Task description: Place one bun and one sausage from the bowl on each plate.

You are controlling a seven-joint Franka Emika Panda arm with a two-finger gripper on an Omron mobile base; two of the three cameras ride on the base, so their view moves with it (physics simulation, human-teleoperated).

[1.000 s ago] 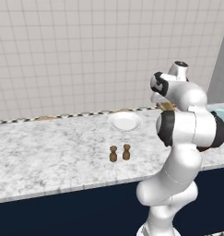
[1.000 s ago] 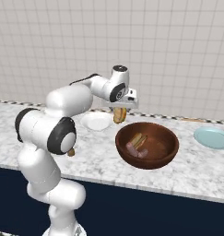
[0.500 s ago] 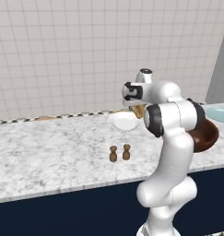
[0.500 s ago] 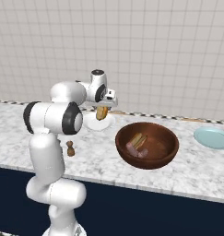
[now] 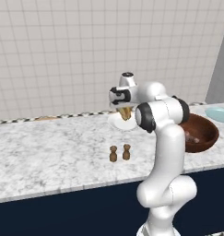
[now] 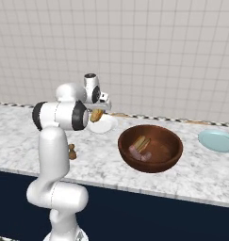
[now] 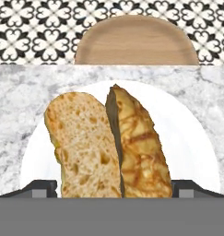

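Golden-brown, the split bun (image 7: 109, 145) hangs pinched in the hand (image 5: 125, 112) directly above the white plate (image 6: 104, 125) at the back of the marble desk (image 5: 49, 152). The wooden bowl (image 6: 150, 148), with a bun and sausage inside, sits nearby; the teal plate (image 6: 217, 140) lies beyond it. Two small brown shakers (image 5: 120, 153) stand near the front.

Evenly and brightly lit, diffuse, no obvious single source; rendered, flat and clean; no glare, no motion blur; only faint soft shadow under the bowl (image 6: 150, 148) on the counter (image 5: 49, 152); sharp throughout, even close up on the bun (image 7: 106, 143) in the gripper (image 7: 113, 186); slight pixel softness at base-view edges.
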